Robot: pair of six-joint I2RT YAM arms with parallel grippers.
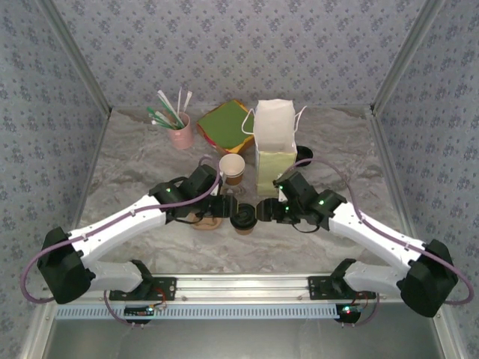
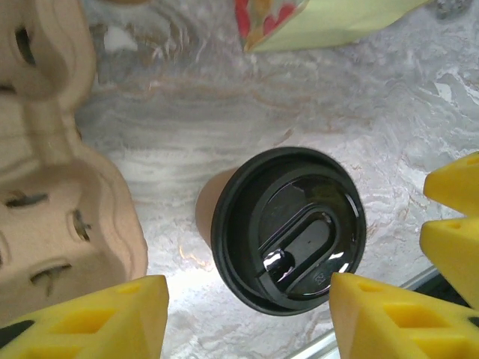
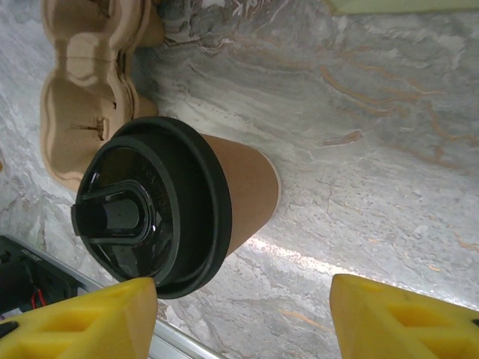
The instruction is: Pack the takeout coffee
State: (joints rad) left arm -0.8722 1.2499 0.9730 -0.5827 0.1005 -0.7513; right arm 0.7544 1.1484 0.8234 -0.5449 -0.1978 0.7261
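The coffee cup (image 2: 288, 228) stood upright. The left gripper (image 2: 247, 288), fingers apart, faced it squarely. The right gripper (image 3: 243, 288), also apart, sat off to one side.

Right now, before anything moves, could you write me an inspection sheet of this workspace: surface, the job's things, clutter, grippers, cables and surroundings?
Surface: marbled grey table, no spills seen.
Job's things: takeout coffee upright with its black lid on, between the two grippers; paper bag standing behind it; cardboard cup carrier beside it.
Clutter: lidless cup, pink mug of straws, and green pad, all towards the far side.
Grippers: left gripper open, fingers either side of the lid; right gripper open, cup off-centre between its fingers; no grip seen.
Cables: purple cables run along both arms and loop loose near the wrists.
Surroundings: patterned walls with metal frame posts.
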